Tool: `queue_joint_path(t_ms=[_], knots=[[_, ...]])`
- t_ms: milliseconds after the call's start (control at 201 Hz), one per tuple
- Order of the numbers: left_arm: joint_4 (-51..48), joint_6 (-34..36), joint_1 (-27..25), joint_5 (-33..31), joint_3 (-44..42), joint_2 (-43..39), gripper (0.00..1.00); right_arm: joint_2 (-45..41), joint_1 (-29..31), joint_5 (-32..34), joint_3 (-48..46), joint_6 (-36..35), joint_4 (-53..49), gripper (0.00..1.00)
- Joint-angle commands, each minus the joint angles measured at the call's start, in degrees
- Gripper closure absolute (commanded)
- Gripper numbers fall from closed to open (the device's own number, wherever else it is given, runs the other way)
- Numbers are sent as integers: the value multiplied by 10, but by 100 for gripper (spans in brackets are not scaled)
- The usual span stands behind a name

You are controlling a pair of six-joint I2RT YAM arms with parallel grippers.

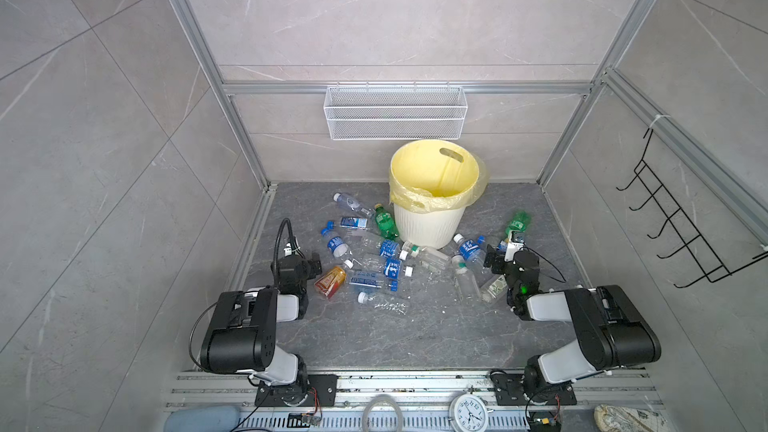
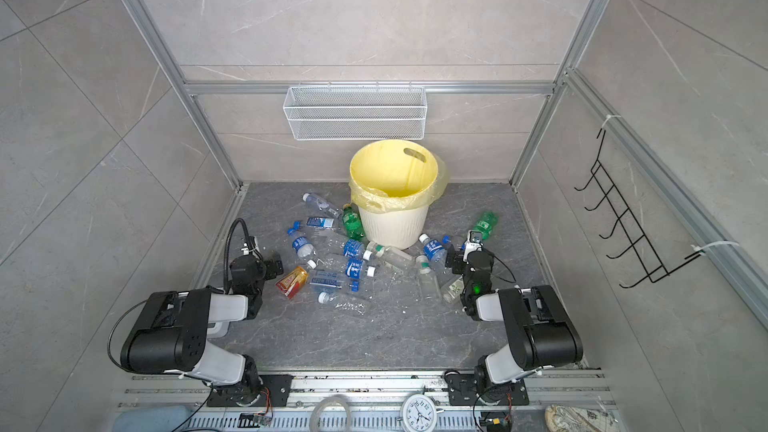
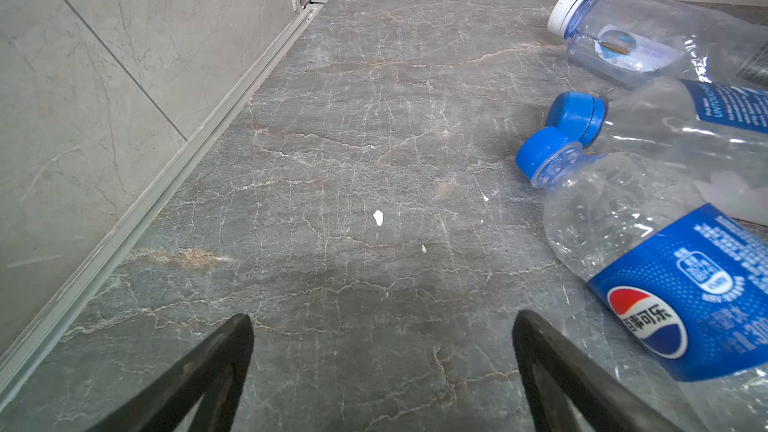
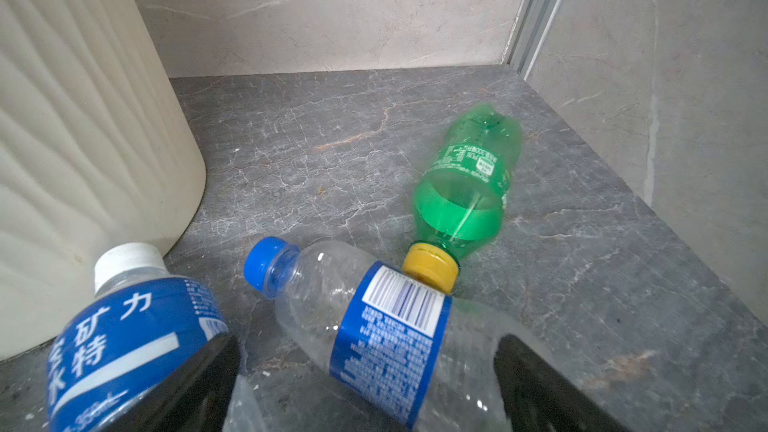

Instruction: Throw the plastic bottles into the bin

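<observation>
Opening step, I judge: the left gripper (image 3: 382, 317) gapes empty over veined grey stone, a Pepsi-labelled bottle (image 3: 665, 284) at its 2 o'clock. Crinkly, thin-walled plastic bottles (image 1: 374, 263) lie from 9 through 6 to 4 o'clock of the ribbed, bag-lined bin (image 1: 428, 228). The right gripper (image 4: 368, 340), released, flanks a blue-capped bottle (image 4: 395, 326); next, close gently.
</observation>
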Motion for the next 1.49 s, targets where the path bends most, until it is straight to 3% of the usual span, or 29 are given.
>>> queue_joint_path(t_ms=[0,1255,1484], knots=[[33,-5,2,-12,7,-9,0,-8,-2,-12,7,-4,3,1],[33,-5,2,-11,7,-8,0,-8,-3,-12,7,-5,5,1],[34,-5,2,-9,7,-8,0,-73,-3,70,2,22,-42,1]])
